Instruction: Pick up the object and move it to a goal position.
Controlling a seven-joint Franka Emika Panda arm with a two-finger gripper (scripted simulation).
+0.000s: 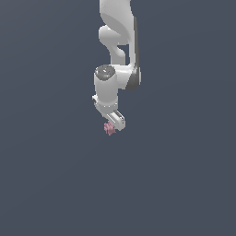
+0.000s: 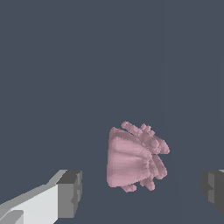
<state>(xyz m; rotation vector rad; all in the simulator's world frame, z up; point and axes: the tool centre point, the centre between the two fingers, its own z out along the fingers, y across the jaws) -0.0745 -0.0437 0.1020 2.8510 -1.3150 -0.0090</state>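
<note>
Now, exterior view: the white arm (image 1: pixel 116 50) hangs down over a plain grey surface (image 1: pixel 46 184) with no edge or corner in sight, so nothing fixes a place on it. The gripper (image 1: pixel 113 126) sits right at the pink object (image 1: pixel 109 128), too small here to read its axis. Wrist view: the fingers (image 2: pixel 69 193) stand wide apart, touching nothing. The pink object (image 2: pixel 134 158) lies between them, lumpy, its smooth end toward one finger, its knobbly end toward the other.

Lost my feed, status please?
Gripper open, astride the pink object, pads not touching. Object not gripped. Nothing in the way.
</note>
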